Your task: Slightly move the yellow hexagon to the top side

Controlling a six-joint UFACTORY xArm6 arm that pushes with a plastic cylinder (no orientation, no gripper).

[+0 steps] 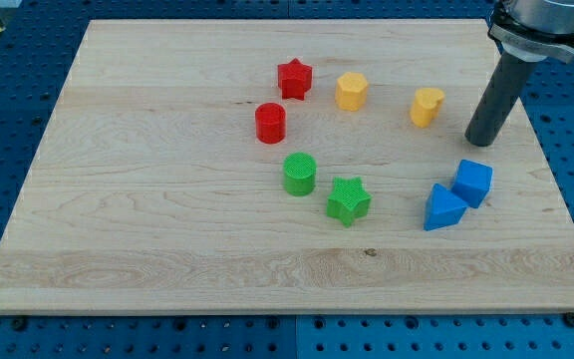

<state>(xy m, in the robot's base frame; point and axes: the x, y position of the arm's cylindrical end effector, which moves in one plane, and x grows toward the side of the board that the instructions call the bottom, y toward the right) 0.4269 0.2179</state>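
Nearest the view's bottom on the wooden surface sit the green star, blue triangle and blue cube, then the green cylinder and red cylinder. My tip (a bare rod, no tool to spread or pinch) rests right of the yellow heart-like block. Farther up lie the yellow hexagon and red star. Likely risk: sweeping straight left would knock the heart-like block; an off-centre push could drive the hexagon into the star.
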